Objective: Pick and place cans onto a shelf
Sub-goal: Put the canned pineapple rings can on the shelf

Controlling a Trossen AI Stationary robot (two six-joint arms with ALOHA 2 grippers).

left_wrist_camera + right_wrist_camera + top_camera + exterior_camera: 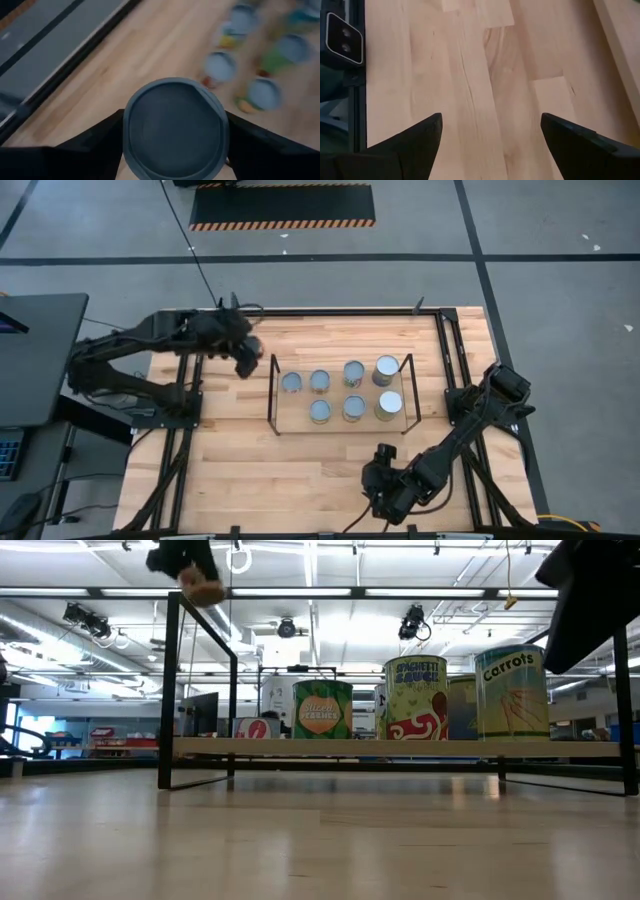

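Observation:
The shelf (298, 418) is a light-wood board with black wire ends in the middle of the table; in the low view (300, 748) it stands a little above the tabletop. Several cans (353, 373) with grey tops stand upright on it, among them a "Carrots" can (511, 690). My left gripper (244, 356) is off the shelf's left end, high above the table, shut on one more can (172, 127). My right gripper (385, 462) is open and empty over bare wood near the table's near edge (490, 142). My left gripper pinches the can by its round side wall (131, 131), just below the grey top, one finger on either side. The fingers come from above, slanting down. The can is lifted clear of the table, its underside (204, 590) showing high up in the low view.
The shelf's black wire end frames (272, 392) (410, 388) rise above the board. Bare board shows at the shelf's near left corner (292, 413). The table's black rails (447, 350) run along its edges. A dark desk (35, 350) stands beyond the table's left edge.

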